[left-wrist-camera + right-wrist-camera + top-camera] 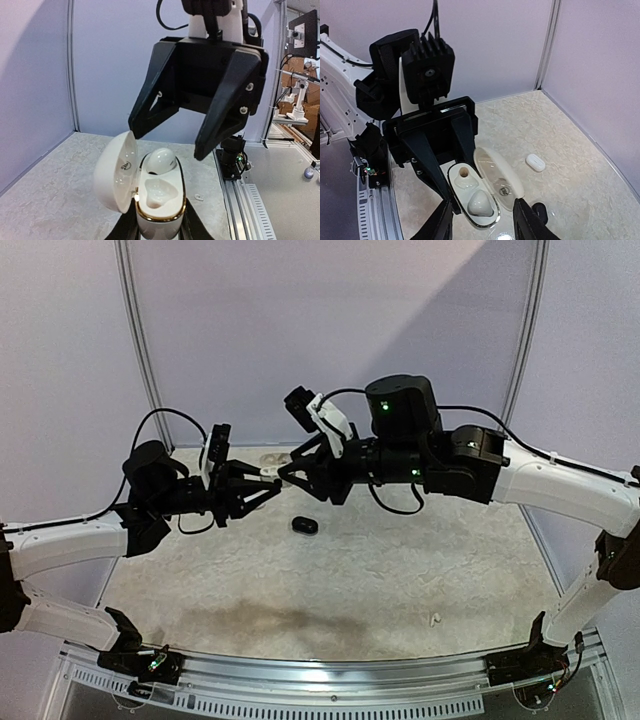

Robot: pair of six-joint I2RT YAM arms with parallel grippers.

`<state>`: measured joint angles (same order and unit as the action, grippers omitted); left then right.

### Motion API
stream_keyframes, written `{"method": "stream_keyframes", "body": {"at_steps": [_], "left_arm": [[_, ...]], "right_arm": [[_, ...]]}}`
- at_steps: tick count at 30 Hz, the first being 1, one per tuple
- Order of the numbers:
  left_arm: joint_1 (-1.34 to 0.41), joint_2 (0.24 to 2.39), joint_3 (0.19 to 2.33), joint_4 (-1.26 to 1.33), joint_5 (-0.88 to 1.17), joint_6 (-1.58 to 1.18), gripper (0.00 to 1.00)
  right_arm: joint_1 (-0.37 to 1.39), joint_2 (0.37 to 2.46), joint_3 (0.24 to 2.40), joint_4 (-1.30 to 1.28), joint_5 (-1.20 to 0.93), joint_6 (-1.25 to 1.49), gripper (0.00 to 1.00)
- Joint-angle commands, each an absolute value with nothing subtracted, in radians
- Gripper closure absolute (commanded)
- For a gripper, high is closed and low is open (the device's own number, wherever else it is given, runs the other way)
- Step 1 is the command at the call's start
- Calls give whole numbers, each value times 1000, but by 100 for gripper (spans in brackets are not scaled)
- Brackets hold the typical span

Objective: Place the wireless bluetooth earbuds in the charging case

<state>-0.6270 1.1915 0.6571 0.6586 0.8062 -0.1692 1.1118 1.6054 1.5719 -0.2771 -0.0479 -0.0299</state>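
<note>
My left gripper [157,229] is shut on the base of a white charging case [159,220] with a gold rim, held upright above the table, its lid [117,172] swung open. One white earbud [160,161] sits in the case's far slot; the near slot [159,192] holds nothing. My right gripper [167,142] hangs open just above the case, one finger on each side, nothing between them. In the right wrist view the same earbud [481,204] lies in the case [451,176] between my right gripper's [482,206] spread fingers. In the top view both grippers meet at the case [268,472].
A black case [304,525] lies on the table below the grippers. A small white case [535,162] rests further out on the table. A tiny white bit [435,619] lies near the front right. Walls enclose the back and sides; a metal rail [245,200] runs along the table's edge.
</note>
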Motion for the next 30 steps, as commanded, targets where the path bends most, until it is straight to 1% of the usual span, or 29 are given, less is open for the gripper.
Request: {"method": "stream_keyframes", "body": {"at_steps": [1,3,5,9,11,15,18,20,24,30], "left_arm": [[-624,1167,670,624,761,-185,100],[-624,1162,663,607,704,-205,100],[-624,1157,653,591,652,-220,100],[-624,1150,639,568,580,-223,100],[-624,1148,635,563,552,-229,100],[-624,1139,617,553,468,-238,100],[-625,1130,605,549,454,-231,100],[-626,1125,599,547,455,-228,100],[-630,1116,593,543,453,-220,100],[-634,1101,576,547,452,-209,100]], "right_arm": [[1091,1545,1608,-298,43,-20,58],[1085,1523,1630,-303,64,-6,57],[1063,1501,1647,-317,108,75,57],[982,1447,1654,-440,280,303,59],[946,1438,1662,-587,371,431,57],[861,1468,1655,-1014,399,701,56],[850,1534,1573,-1242,340,818,52],[848,1576,1500,-1310,244,846,49],[847,1615,1332,-1266,47,908,48],[847,1564,1108,-1185,-31,1073,47]]}}
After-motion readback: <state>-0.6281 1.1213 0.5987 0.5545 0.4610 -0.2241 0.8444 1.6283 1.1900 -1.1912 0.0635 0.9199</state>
